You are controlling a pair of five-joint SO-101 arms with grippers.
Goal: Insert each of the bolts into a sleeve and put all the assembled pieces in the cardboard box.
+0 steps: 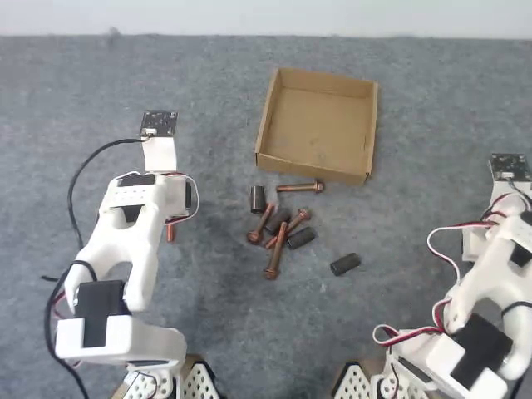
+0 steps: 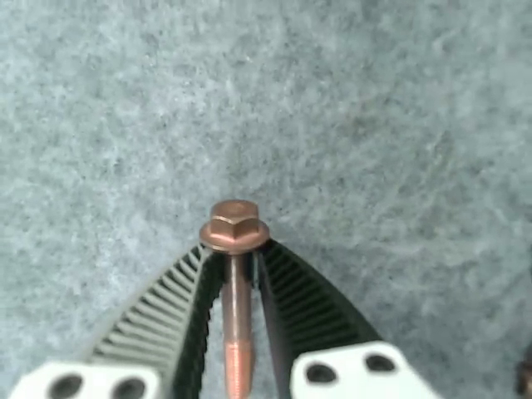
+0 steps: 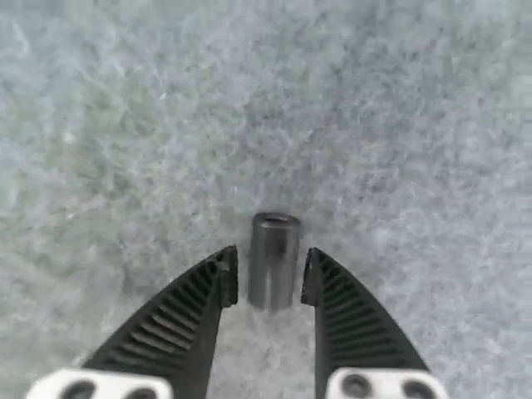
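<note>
Mid-left, a bolt [image 2: 235, 226] is being clamped for insertion by the left gripper [image 2: 235, 251]; a sleeve [image 3: 274, 258] is being straddled by the spread right gripper [image 3: 270, 259].

bolts [image 1: 281, 237] and sleeves [image 1: 258, 198] heaped near cardboard box [image 1: 312, 166]; lone sleeve [image 1: 345, 264] apart.

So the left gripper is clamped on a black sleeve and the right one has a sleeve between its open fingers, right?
Not quite. The left gripper is clamped on a copper-coloured bolt, not a sleeve; the left wrist view shows its hex head past the fingertips. The right gripper does have a dark sleeve between its open fingers.
</note>
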